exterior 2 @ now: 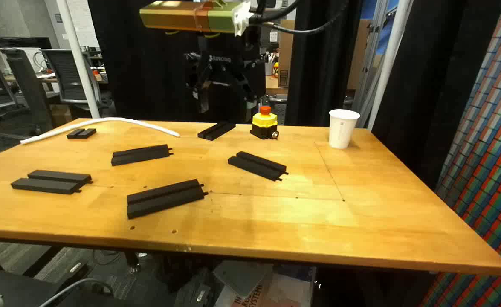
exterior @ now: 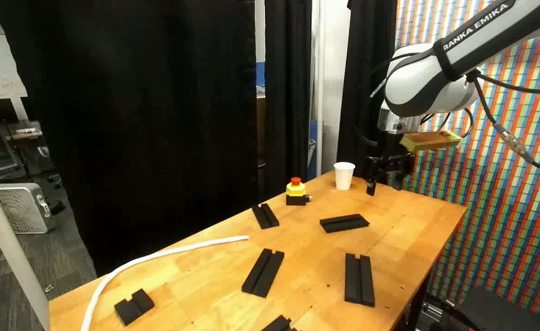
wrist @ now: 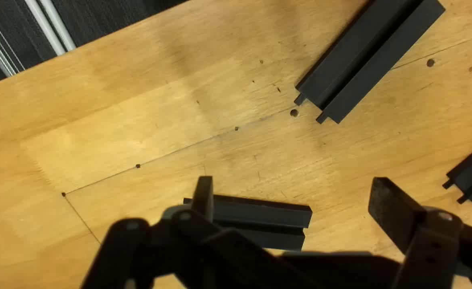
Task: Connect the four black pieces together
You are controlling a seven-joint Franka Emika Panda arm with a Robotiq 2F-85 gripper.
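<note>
Jaws spread — nearest black bar (wrist: 264,216) lies lower, apart.

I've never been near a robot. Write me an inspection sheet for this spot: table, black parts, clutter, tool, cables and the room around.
Surface: wooden table, with small holes and thin dark lines in its top.
Job's things: four long black bars, grooved, lying apart, none joined; pegs show at one end of each.
Clutter: two shorter black blocks, a long white cord or tube, a white cup, a yellow-and-black box with a red button.
Tool: hangs open above the table; nothing seen in its grip.
Cables: black cables hang along the white-and-black arm.
Surroundings: black curtains, a colourful gridded backdrop, a box fan, office chairs.
</note>
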